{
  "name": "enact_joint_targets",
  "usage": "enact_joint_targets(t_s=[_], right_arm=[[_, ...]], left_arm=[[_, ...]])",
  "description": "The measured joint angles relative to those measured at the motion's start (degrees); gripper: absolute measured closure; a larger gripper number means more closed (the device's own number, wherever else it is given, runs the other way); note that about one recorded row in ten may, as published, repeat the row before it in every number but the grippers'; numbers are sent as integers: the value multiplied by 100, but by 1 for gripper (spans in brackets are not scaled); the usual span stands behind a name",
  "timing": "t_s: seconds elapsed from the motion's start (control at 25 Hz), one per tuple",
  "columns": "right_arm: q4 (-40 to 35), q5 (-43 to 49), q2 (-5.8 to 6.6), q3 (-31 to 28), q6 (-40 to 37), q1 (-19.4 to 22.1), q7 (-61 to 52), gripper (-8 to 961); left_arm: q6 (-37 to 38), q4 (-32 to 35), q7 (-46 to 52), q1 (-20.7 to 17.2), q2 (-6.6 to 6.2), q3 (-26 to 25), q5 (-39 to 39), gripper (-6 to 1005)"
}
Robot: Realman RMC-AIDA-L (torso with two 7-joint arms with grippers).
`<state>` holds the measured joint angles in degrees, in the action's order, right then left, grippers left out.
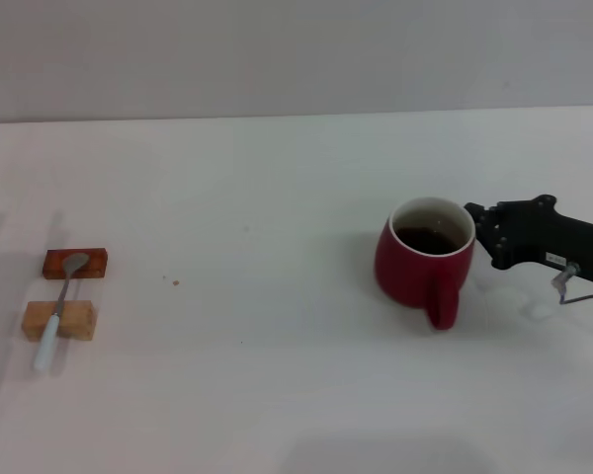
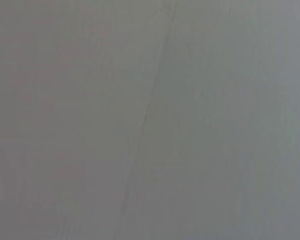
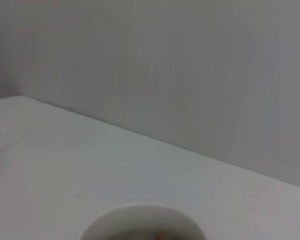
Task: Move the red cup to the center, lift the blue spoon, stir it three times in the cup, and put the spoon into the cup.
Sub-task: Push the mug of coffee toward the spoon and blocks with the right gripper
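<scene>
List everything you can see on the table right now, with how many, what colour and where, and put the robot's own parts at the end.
red cup: one, dark red with a white inside and dark liquid in it, right of the table's middle, handle toward the robot.
blue spoon: one, silvery bowl and pale handle, far left, lying across both blocks.
reddish-brown block: one, far left, under the spoon's bowl.
light wooden block: one, tan, just nearer the robot than the reddish one, under the spoon's handle.
small speck: one, brownish, between the blocks and the cup.
table: one, white.
right gripper: one, black, at the cup's right side.
left gripper: not in view.
</scene>
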<state>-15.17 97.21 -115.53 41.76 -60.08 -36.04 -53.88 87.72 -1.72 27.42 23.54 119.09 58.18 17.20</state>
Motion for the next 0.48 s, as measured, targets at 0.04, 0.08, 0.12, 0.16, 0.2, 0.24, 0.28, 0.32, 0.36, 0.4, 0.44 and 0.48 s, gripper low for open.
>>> enact_joint_targets(t_s=[0.04,0.08,0.12,0.16,0.2,0.24,0.28,0.32,0.36,0.4,0.44,0.48], right_arm=[[0,0,0,0,0,0,0,955],[4,0,-21,41,-1,-28,0,955],[6,0,-36,69,-1,-45,-1,954],[8,0,-54,88,-1,-63,-1,954],[13,0,-93,136,-1,-102,-1,954],[13,0,-93,136,-1,-102,-1,954],[17,0,-106,160,-1,-118,-1,954],[20,0,-118,190,0,-137,-1,955],[21,0,-129,206,2,-148,-1,955],[25,0,-150,243,2,-166,-1,955],[25,0,-150,243,2,-166,-1,955],[25,0,-164,265,1,-178,-1,955]], left_arm=[[0,0,0,0,0,0,0,202],[0,-2,16,0,0,0,4,202],[0,-4,42,1,0,0,8,202],[0,-7,67,1,0,0,9,203],[0,-10,86,1,0,0,10,203],[0,-14,97,2,0,0,11,203],[0,-17,102,2,0,0,11,203],[0,-19,104,2,0,0,12,203],[0,-21,105,2,0,0,12,203],[0,-25,105,2,0,0,12,203],[0,-26,105,2,0,0,12,204],[-1,-29,105,2,0,2,12,204]])
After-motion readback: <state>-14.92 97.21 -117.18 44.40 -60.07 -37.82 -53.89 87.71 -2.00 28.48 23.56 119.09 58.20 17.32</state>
